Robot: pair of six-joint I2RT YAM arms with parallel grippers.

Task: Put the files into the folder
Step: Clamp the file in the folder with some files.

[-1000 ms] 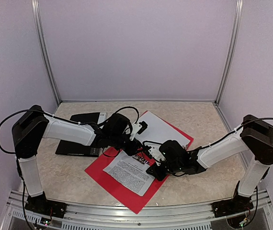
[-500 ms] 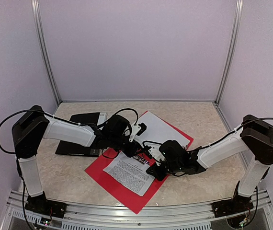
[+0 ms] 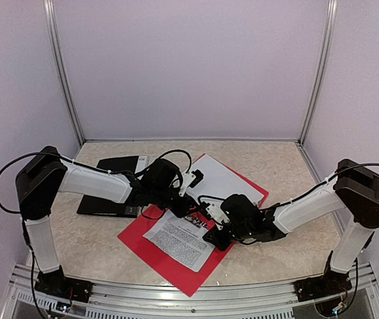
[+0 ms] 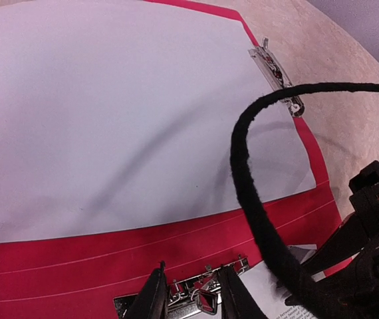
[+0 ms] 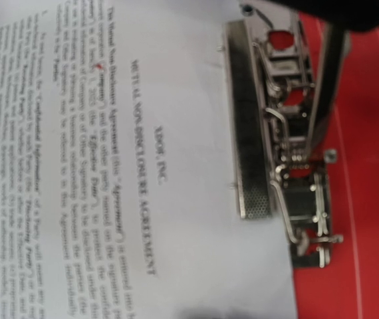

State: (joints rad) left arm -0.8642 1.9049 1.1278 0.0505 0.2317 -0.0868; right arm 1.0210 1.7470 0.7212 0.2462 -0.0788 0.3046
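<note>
From above, a red plastic folder (image 3: pixel 156 256) lies open on the beige marbled table (image 3: pixel 276 159), with a flat black board (image 3: pixel 103 199) just beside it on the left. A blank white paper sheet (image 3: pixel 226 179) covers the folder's far half, and a white paper sheet with dense printed text (image 3: pixel 179 239) lies on its near half. The left gripper (image 3: pixel 191 207) and the right gripper (image 3: pixel 211 223) meet over the folder's middle, at the top edge of the printed sheet.

In the left wrist view, the left gripper's (image 4: pixel 193 292) fingers (image 4: pixel 155 296) are partly open above a silver metal spring clip (image 4: pixel 206 300) fixed to the red folder (image 4: pixel 76 259). The blank sheet (image 4: pixel 123 113) lies flat beyond it, touching a second metal clip (image 4: pixel 276 70) at its far corner. A black cable (image 4: pixel 243 166) loops across the view.

In the right wrist view, the printed sheet (image 5: pixel 143 166) lies with its edge under the spring clip (image 5: pixel 269 153), and the red folder (image 5: pixel 369 199) shows beside it. The right gripper's fingers are not visible here, so I cannot tell whether they are open or closed.
</note>
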